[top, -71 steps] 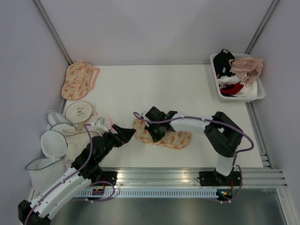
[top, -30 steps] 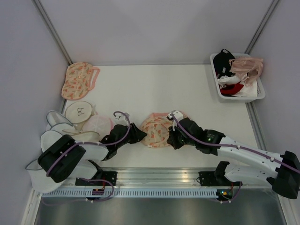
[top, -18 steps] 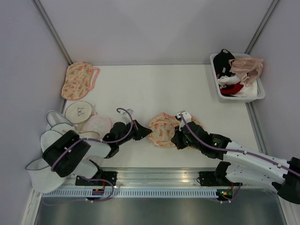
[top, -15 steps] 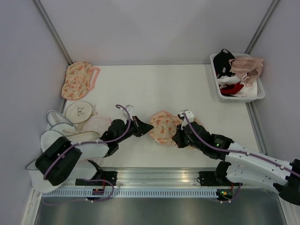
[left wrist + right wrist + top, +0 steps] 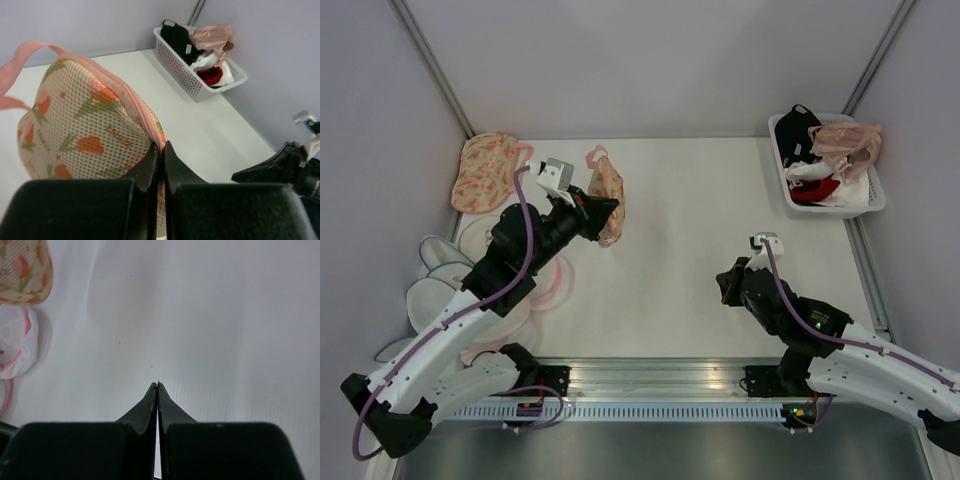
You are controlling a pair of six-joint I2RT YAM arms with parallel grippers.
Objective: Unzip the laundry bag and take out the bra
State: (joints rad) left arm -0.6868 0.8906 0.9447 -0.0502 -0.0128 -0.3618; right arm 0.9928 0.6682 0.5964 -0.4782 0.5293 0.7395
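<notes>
The laundry bag (image 5: 609, 190), a peach floral pouch with pink zip trim and a pink loop, hangs in the air at the back left. My left gripper (image 5: 607, 220) is shut on its zipped edge. In the left wrist view the fingertips (image 5: 155, 152) pinch the pink trim at the lower right of the laundry bag (image 5: 85, 125), and the zip looks closed. My right gripper (image 5: 726, 284) is shut and empty, low over bare table at the right, with its tips together (image 5: 158, 384). The bra is in view.
A second floral pouch (image 5: 488, 172) lies in the far left corner. White round mesh bags (image 5: 435, 300) are piled along the left edge under my left arm. A white basket (image 5: 865, 195) with garments, a pale pink bra among them, stands at the back right.
My left gripper shut on the laundry bag's edge and lifted it from the table's middle up toward the back left. My right arm drew back from the bag to the right.
</notes>
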